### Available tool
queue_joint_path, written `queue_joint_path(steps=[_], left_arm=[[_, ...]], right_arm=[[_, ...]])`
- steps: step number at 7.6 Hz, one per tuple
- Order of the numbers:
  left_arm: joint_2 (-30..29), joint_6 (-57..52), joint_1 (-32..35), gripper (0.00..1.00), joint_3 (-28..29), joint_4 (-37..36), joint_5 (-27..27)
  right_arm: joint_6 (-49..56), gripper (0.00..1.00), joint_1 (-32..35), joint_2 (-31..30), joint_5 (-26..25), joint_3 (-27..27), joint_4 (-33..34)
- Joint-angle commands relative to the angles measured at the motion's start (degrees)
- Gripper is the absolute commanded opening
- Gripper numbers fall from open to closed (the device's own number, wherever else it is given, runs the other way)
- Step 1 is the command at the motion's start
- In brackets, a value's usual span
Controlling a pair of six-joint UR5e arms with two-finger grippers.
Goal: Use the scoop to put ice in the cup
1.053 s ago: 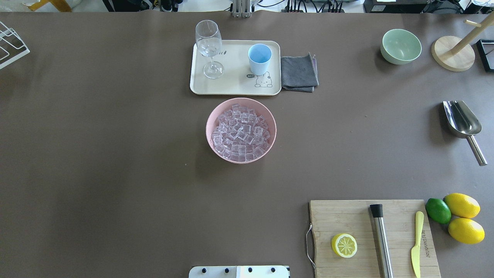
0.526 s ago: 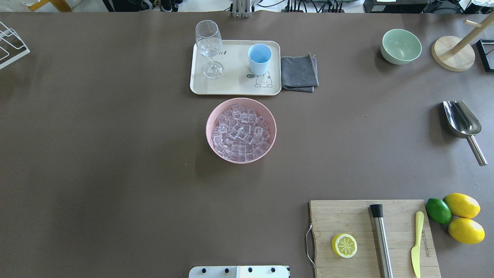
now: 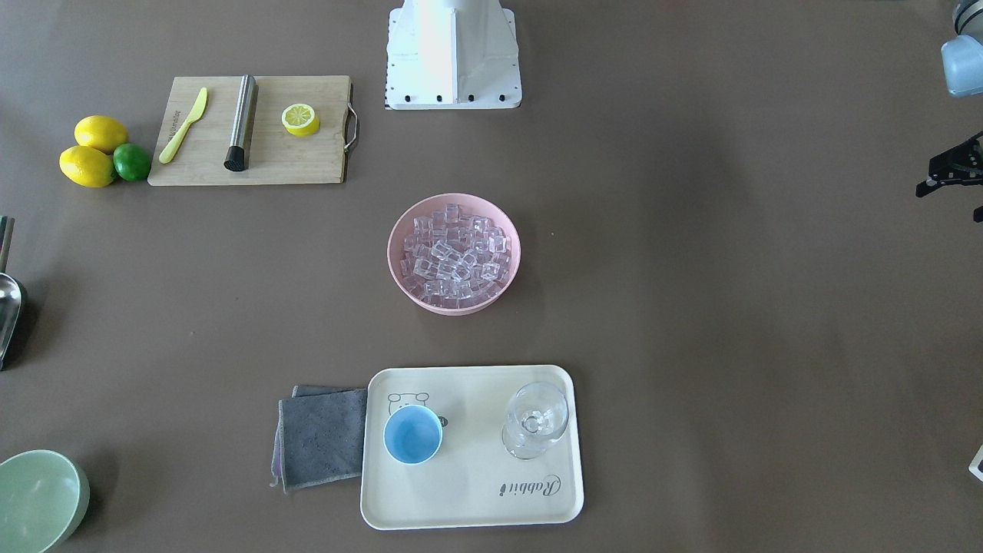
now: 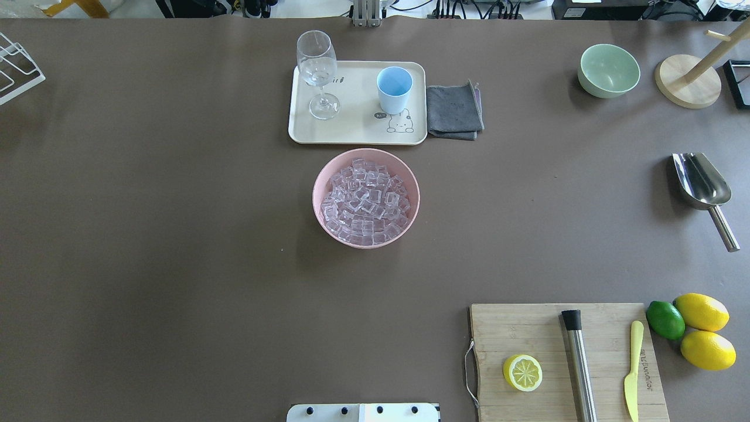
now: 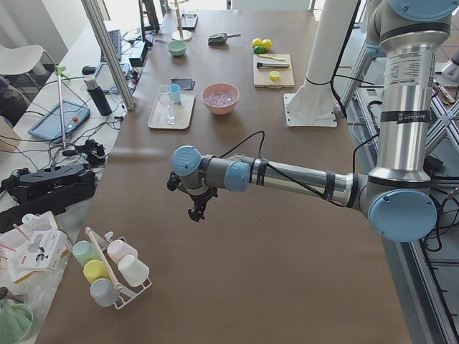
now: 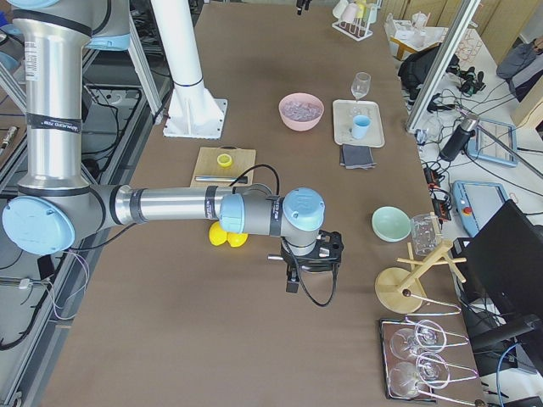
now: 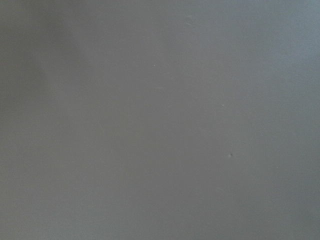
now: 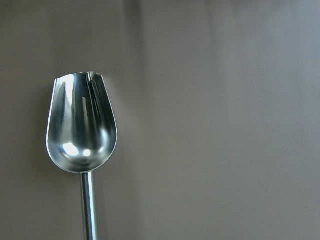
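Observation:
The ice (image 4: 364, 199) is a heap of clear cubes in a pink bowl (image 4: 316, 198) at mid-table. The light-blue cup (image 4: 394, 89) stands upright on a cream tray (image 4: 357, 132) behind the bowl. The steel scoop (image 4: 700, 181) lies on the table at the far right, mouth away from me; the right wrist view shows it (image 8: 82, 130) from straight above, left of centre. My right gripper (image 6: 310, 270) hovers over that end of the table. My left gripper (image 5: 193, 204) hangs over bare table far to the left. The left one is open; I cannot tell whether the right one is.
A stemmed glass (image 4: 317, 61) stands on the tray and a grey cloth (image 4: 454, 110) lies beside it. A pale green bowl (image 4: 608, 70) is at back right. A cutting board (image 4: 527, 328) holds a half lemon, a steel cylinder (image 4: 579, 366) and a knife; whole citrus (image 4: 700, 310) lies beside it.

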State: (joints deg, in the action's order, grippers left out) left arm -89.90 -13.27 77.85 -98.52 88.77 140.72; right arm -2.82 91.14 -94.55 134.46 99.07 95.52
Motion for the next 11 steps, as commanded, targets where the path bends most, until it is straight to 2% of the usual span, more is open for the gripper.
queue_joint_path(steps=[1,3,5,7,8,9,10,11], left_arm=[[-0.28,-0.53,0.01,0.99,-1.23,0.17,0.00],[-0.19,-0.62,0.19,0.99,-6.30,0.52,0.00],[-1.77,-0.18,-1.38,0.99,-7.65,7.43,0.00],[-5.09,-0.18,-10.57,0.99,-7.21,17.26,0.00],[-7.55,-0.18,-14.88,0.99,-6.69,18.62,-0.61],[-8.62,-0.18,-18.93,0.99,-6.94,18.80,-0.53],[-8.71,-0.44,-23.06,0.99,-7.12,19.76,-0.53],[-9.06,-0.53,-26.93,0.99,-6.34,22.82,-1.58]], right_arm=[[0.01,1.00,0.00,-0.28,0.10,0.24,0.02],[-1.04,1.00,0.00,-1.07,0.01,1.56,0.02],[-2.01,1.00,-0.44,-2.74,-0.08,3.14,-0.33],[-6.30,1.00,-3.15,-2.65,0.18,3.75,-1.90],[-10.93,1.00,-6.12,-3.09,0.19,3.76,-5.92],[-19.94,1.00,-10.59,-3.35,-1.12,3.06,-12.31],[-24.47,1.00,-12.55,-3.70,-1.39,1.57,-18.73],[-28.26,1.00,-15.44,-4.23,-1.83,1.73,-20.96]])
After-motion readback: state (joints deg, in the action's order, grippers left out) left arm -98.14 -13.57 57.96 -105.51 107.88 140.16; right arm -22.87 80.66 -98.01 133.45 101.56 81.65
